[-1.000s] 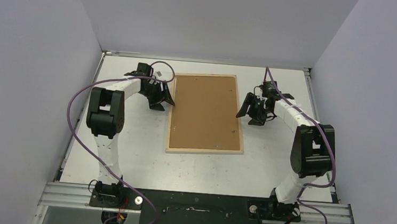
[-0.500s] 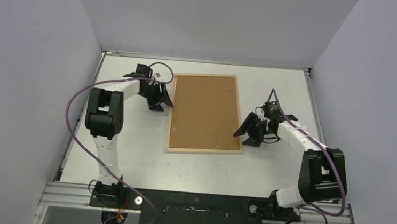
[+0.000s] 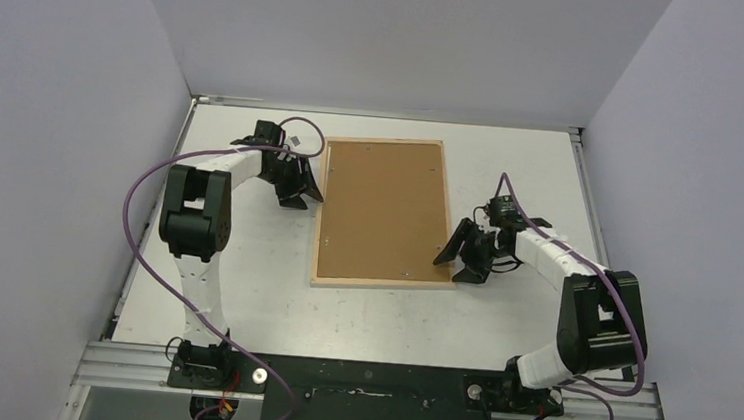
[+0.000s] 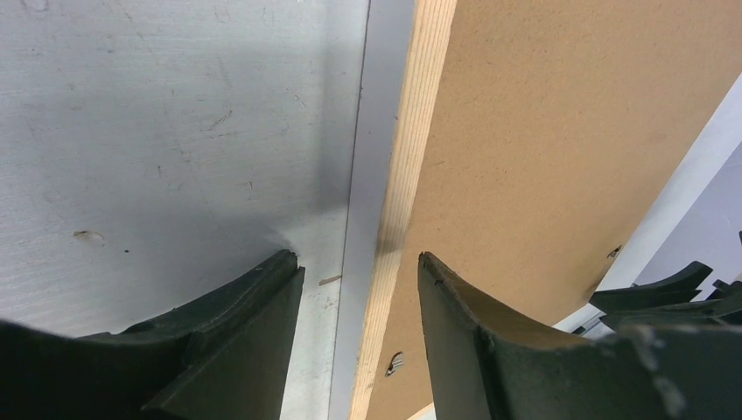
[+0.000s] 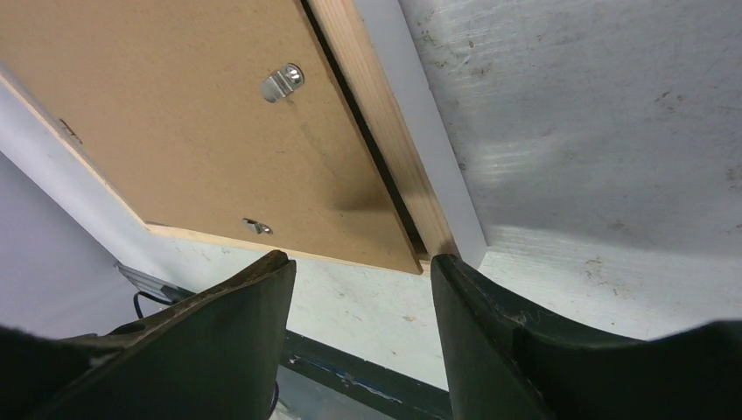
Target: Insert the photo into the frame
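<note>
Frame (image 3: 382, 284) face down on table (image 3: 242, 280), brown backing board (image 3: 383, 206) not fully seated inside rim. Photo not visible; cannot tell if under board. Left gripper (image 3: 306, 201) jaws apart, straddling left rim. Right gripper (image 3: 446, 270) jaws apart at near-right corner. Nothing clamped. Likely bracing frame from 2 sides.

White-shelled left arm (image 3: 203, 292) and right arm (image 3: 546, 246), both with boxy black joint housings (image 3: 192, 214) and looping purple cables (image 3: 130, 203); left gripper (image 4: 359, 262) and right gripper (image 5: 363, 258) matte black, curved-fingered.

The frame (image 3: 382, 283) lies midway across the table (image 3: 241, 290), toward its far edge, backing board (image 3: 383, 211) not fully inside; left gripper (image 3: 305, 199) beside its left rim, right gripper (image 3: 451, 268) at its near-right corner.
</note>
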Controlling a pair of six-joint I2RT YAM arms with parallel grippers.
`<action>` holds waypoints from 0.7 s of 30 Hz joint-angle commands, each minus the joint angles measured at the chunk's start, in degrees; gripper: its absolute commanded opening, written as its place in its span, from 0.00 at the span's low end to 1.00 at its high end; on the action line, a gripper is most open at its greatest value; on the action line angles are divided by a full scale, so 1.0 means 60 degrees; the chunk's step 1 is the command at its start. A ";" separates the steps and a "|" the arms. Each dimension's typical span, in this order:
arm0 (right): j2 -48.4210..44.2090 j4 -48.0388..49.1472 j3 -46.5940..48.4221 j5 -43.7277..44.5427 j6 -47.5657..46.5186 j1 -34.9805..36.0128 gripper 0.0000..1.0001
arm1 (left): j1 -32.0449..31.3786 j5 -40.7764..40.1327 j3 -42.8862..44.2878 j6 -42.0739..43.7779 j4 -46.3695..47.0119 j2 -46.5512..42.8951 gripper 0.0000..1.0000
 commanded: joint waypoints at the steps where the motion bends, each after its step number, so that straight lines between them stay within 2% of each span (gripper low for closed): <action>1: 0.0285 0.0409 -0.0086 -0.0047 -0.0198 0.0117 0.59 | 0.0032 -0.0046 -0.0155 0.0137 -0.0045 0.0140 0.49; 5: 0.0501 0.0962 -0.0139 -0.0171 -0.0103 0.0239 0.58 | 0.0025 0.0201 -0.0163 0.0063 0.0049 0.0226 0.49; 12: 0.0747 0.1679 0.0032 -0.0319 -0.0057 0.0246 0.51 | 0.0020 0.0404 -0.0254 0.0003 0.0136 0.0210 0.46; 21: 0.0950 0.2380 0.0518 -0.0276 -0.0220 0.0239 0.50 | -0.0060 0.0524 -0.0414 -0.0094 0.0305 0.0160 0.45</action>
